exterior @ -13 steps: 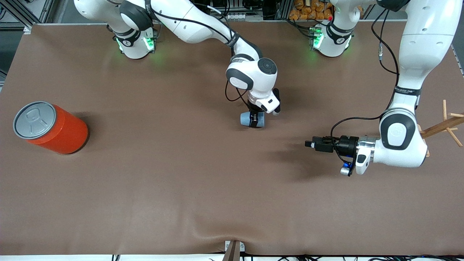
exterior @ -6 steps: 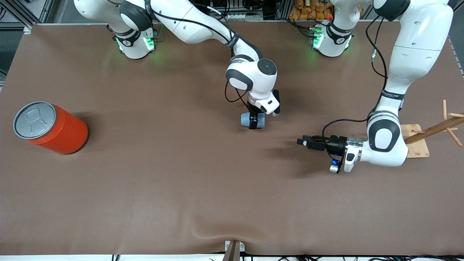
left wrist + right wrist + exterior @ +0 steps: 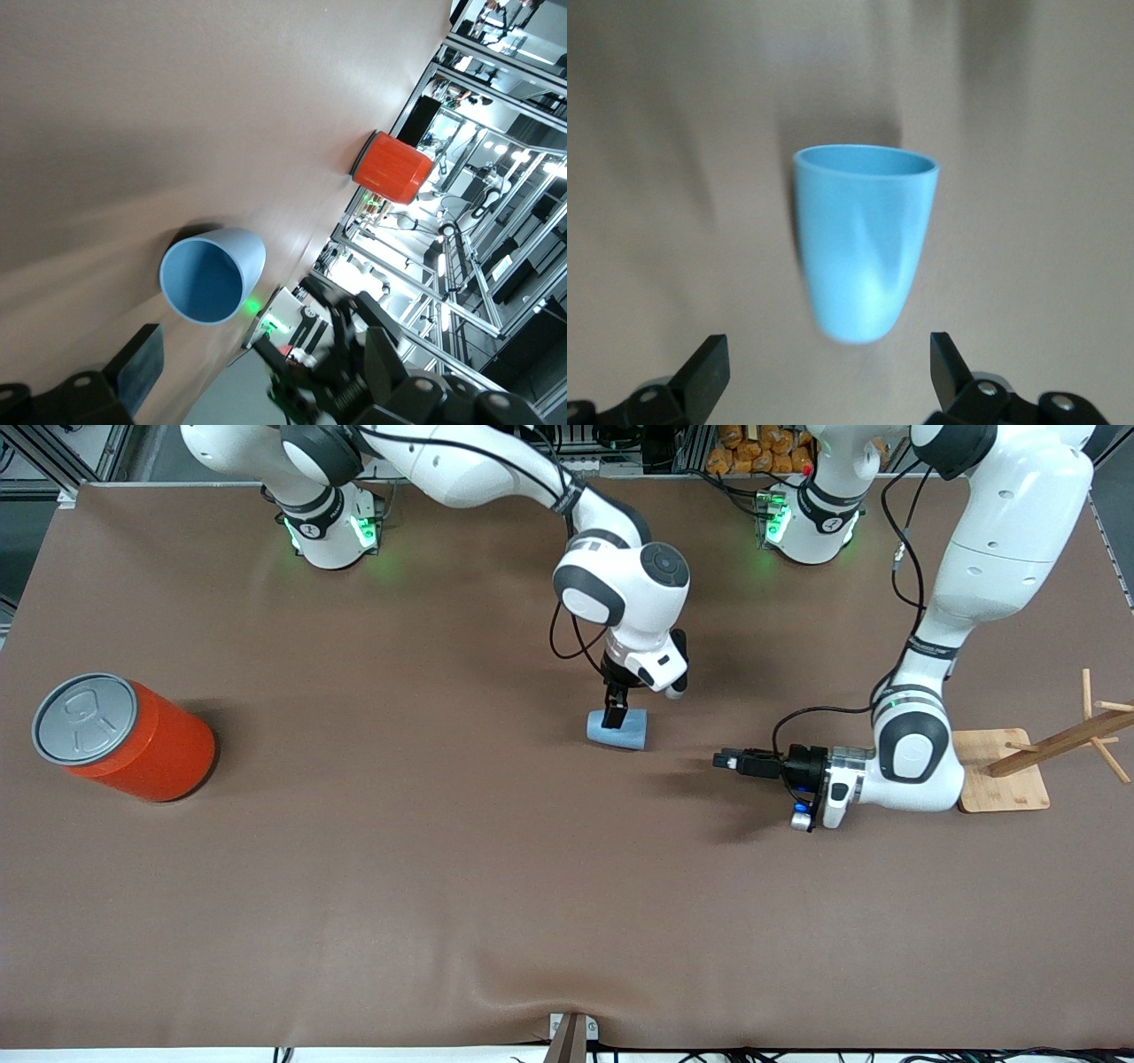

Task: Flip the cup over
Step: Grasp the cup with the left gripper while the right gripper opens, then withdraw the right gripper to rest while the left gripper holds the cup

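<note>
The light-blue cup (image 3: 617, 730) lies on its side on the brown table, its mouth toward the left arm's end. My right gripper (image 3: 613, 710) hangs just above it, open and empty; in the right wrist view the cup (image 3: 864, 243) lies on the table ahead of the spread fingers (image 3: 707, 367), not touching them. My left gripper (image 3: 728, 762) lies level, low over the table, beside the cup toward the left arm's end and pointing at it. It is open and empty. The left wrist view looks into the cup's darker blue mouth (image 3: 205, 280).
A large orange-red can (image 3: 124, 735) with a grey lid stands near the right arm's end of the table and also shows in the left wrist view (image 3: 392, 168). A wooden peg rack (image 3: 1054, 744) on a flat base stands beside the left arm's wrist.
My right gripper has let go of the cup and risen a little; the cup now lies free on the table. My left arm has moved toward the cup.
</note>
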Robot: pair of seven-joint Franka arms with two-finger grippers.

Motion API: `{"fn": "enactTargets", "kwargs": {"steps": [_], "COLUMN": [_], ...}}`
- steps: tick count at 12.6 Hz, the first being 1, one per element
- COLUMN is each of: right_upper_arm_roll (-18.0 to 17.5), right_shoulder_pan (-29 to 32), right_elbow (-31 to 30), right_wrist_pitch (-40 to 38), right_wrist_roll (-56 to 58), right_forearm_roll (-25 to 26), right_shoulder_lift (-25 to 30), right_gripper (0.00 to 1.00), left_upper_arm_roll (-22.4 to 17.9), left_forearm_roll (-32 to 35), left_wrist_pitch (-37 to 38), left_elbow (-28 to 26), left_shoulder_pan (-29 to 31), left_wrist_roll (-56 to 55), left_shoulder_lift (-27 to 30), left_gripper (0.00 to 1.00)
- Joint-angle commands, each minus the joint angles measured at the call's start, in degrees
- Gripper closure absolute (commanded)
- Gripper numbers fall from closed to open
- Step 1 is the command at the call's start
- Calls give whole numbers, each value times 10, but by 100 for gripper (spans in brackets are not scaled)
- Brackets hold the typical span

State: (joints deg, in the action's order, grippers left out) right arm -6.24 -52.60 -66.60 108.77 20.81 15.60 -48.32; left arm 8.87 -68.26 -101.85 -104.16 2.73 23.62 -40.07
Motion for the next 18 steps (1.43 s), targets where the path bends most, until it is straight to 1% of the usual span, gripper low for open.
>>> {"fn": "enactTargets", "kwargs": {"steps": [1, 2, 4, 6, 7, 9, 11, 12, 13, 15, 16, 18], "right_upper_arm_roll": [2, 2, -5, -6, -5, -10, -45, -56, -65, -103, -105, -106], "right_shoulder_pan": [15, 35, 119, 187, 214, 287, 359, 393, 423, 485, 505, 537], "right_elbow": [14, 29, 45, 44, 43, 43, 40, 39, 39, 40, 39, 39], "right_wrist_pitch": [-52, -78, -118, -122, -129, -178, -216, -233, -239, -240, -240, -246], "right_wrist_roll": [-6, -6, -5, -6, -6, -6, -8, -13, -35, -74, -89, -146], "right_forearm_roll": [-34, -35, -48, -79, -91, -92, -86, -87, -89, -87, -92, -93], "right_shoulder_lift": [41, 46, 76, 112, 130, 154, 187, 199, 201, 207, 222, 232], "right_gripper": [0, 0, 0, 0, 0, 0, 0, 0, 0, 0, 0, 0], "left_upper_arm_roll": [2, 2, 2, 2, 2, 1, 1, 1, 1, 1, 1, 1], "left_forearm_roll": [-26, -35, -54, -66, -89, -131, -134, -136, -137, -141, -143, -162], "left_wrist_pitch": [-45, -48, -48, -50, -63, -89, -127, -130, -135, -147, -148, -155], "left_elbow": [-24, -32, -46, -42, -40, -29, -25, -21, -20, -17, -11, -10], "left_shoulder_pan": [-25, -25, -25, -32, -36, -64, -85, -95, -101, -106, -112, -122], "left_wrist_roll": [25, 40, 49, 56, 74, 101, 102, 102, 102, 102, 102, 105], "left_shoulder_lift": [11, 9, 11, 9, 4, -11, -10, -11, -11, -12, -16, -19], "left_gripper": [0, 0, 0, 0, 0, 0, 6, 6, 8, 11, 13, 14]}}
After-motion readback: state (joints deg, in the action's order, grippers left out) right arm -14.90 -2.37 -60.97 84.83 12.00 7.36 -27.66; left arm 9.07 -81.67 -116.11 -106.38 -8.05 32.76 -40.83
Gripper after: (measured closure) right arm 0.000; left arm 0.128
